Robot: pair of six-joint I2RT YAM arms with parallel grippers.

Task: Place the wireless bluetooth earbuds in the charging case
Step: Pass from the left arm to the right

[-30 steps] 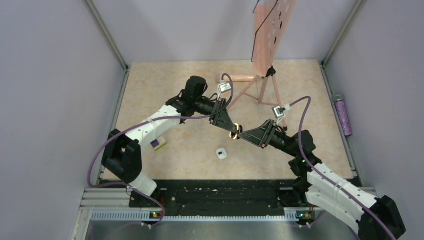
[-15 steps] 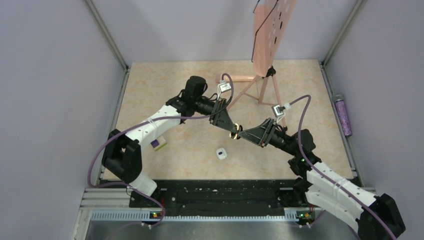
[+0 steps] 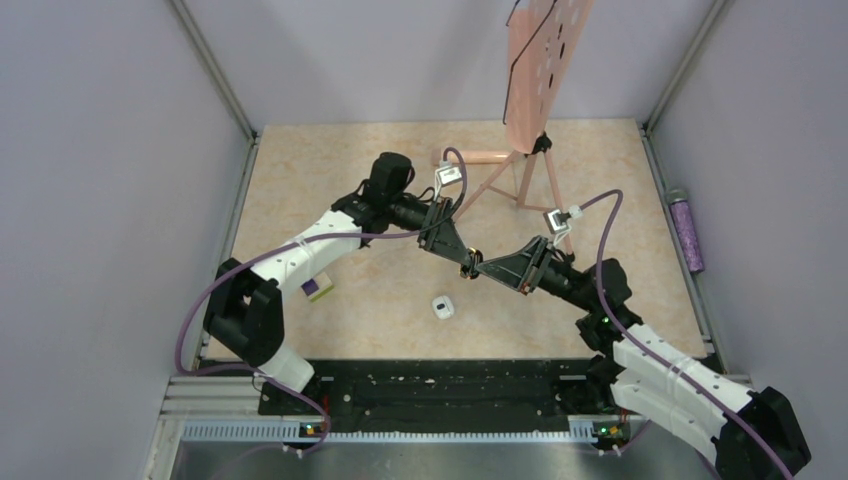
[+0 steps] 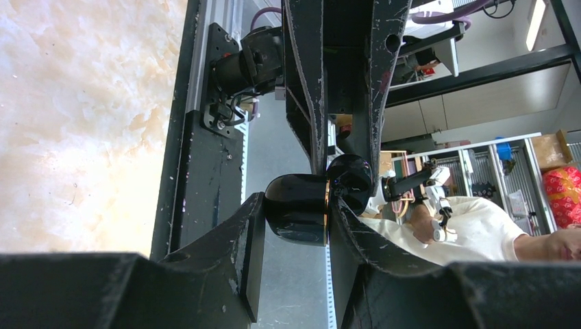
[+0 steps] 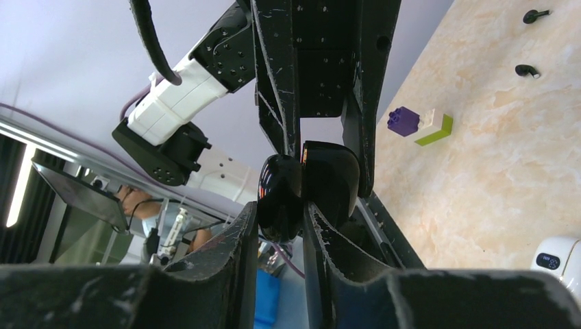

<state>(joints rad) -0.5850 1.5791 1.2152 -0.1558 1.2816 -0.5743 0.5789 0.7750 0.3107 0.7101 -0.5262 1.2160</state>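
A glossy black charging case with a gold rim (image 4: 298,209) hangs in mid-air above the middle of the table (image 3: 380,300), held from both sides. My left gripper (image 4: 294,223) is shut on its larger half. My right gripper (image 5: 279,212) is shut on the other half (image 5: 277,195), fingertip to fingertip with the left gripper (image 3: 464,263). Two tiny black earbuds (image 5: 536,14) (image 5: 526,69) lie on the table, far from both grippers. They do not show in the top view.
A purple-and-yellow block (image 3: 318,288) lies by the left arm. A small white device (image 3: 443,307) sits on the table below the grippers. A pink stand with a perforated board (image 3: 520,150) is at the back. A purple tube (image 3: 687,230) lies outside the right rail.
The right gripper has closed further. The case's gold rim, plain from above before, now barely shows. Both arms are otherwise still.
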